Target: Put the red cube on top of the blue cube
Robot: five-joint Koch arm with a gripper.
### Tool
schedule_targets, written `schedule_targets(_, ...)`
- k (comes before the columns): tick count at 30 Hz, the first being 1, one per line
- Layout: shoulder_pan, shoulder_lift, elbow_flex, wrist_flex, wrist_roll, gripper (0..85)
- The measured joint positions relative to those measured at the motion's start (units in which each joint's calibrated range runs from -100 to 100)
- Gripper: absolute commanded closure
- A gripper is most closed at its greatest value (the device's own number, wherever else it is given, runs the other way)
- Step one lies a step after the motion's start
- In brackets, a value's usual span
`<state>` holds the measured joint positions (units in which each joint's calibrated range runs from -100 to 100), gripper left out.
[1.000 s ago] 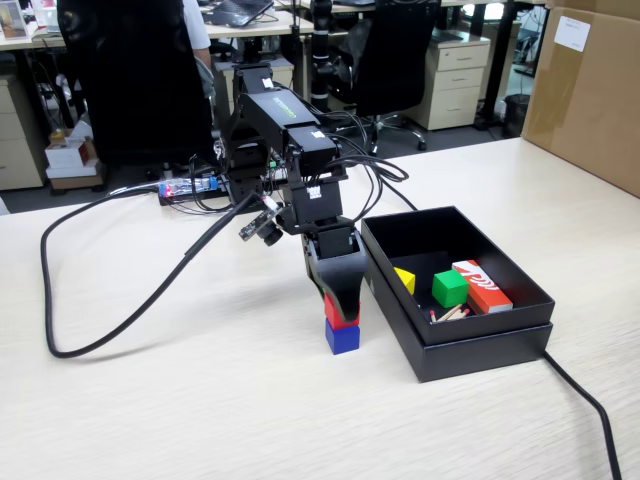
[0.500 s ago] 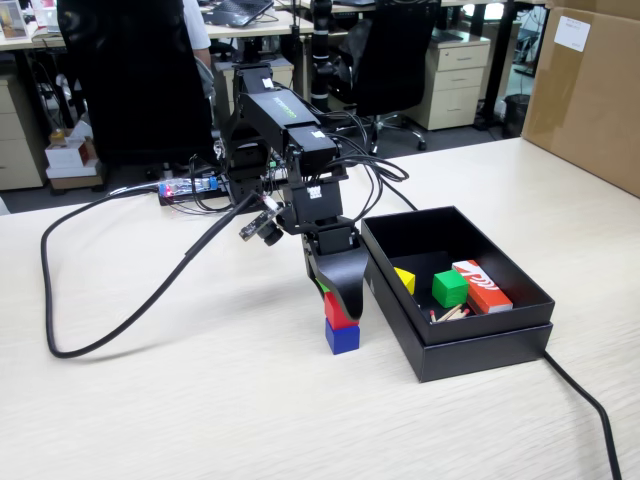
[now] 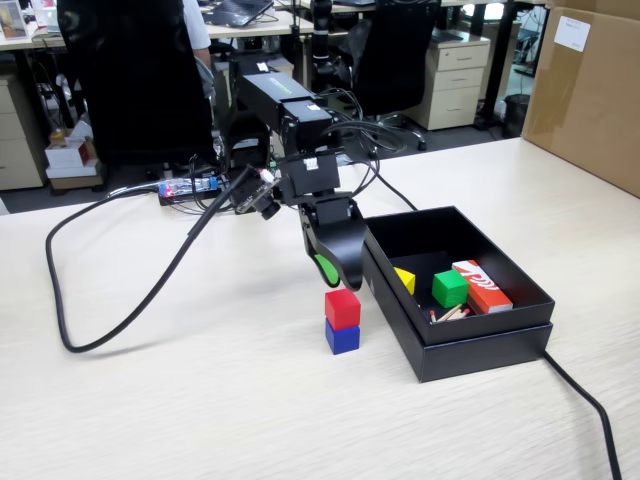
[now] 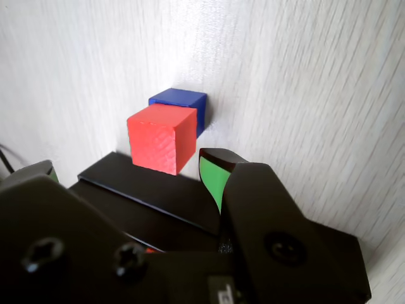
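The stacking itself appears to be done: the red cube (image 3: 342, 308) is seen resting squarely on the blue cube (image 3: 342, 337) in the fixed view, the pair standing on the bench (image 3: 200, 400) just beside the near-left corner of the black box (image 3: 480, 345). The tool (image 3: 336, 270) is held above and slightly behind the stack, apart from it, with nothing between its jaws. In the wrist view the tool (image 4: 130, 168) is shown with its jaws spread wide, one green-padded fingertip (image 4: 212, 177) at the right and the other only just visible at the left edge, and the red cube (image 4: 161, 137) is seen free between and beyond them, with the blue cube (image 4: 183, 104) beneath it.

The step in hand is judged to be the withdrawal after release. What the next move calls for is a clean lift up and away from the stack (the top cube sits unsupported and could be knocked off by a sideways brush of a fingertip), with the jaws kept apart until the cubes are well cleared.

In the black box a yellow block (image 3: 405, 281), a green cube (image 3: 450, 288), a red-orange and white rectangular box (image 3: 482, 286) and some thin sticks (image 3: 450, 314) are held; the sticks cannot be identified further.
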<state>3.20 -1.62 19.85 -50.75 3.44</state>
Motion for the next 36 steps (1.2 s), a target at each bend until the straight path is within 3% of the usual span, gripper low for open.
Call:
schedule_targets(12,-0.1,-16.3,-13.8,-0.3,-0.1,38.7)
schedule_targets(23,-0.7,-47.8,-39.6,0.0,-0.3,36.4)
schedule_targets(30,-2.4,-72.4,-65.8,13.9,-0.3,35.6)
schedule_targets(36,-2.6,-81.7,-74.9,18.7,-0.4,35.5)
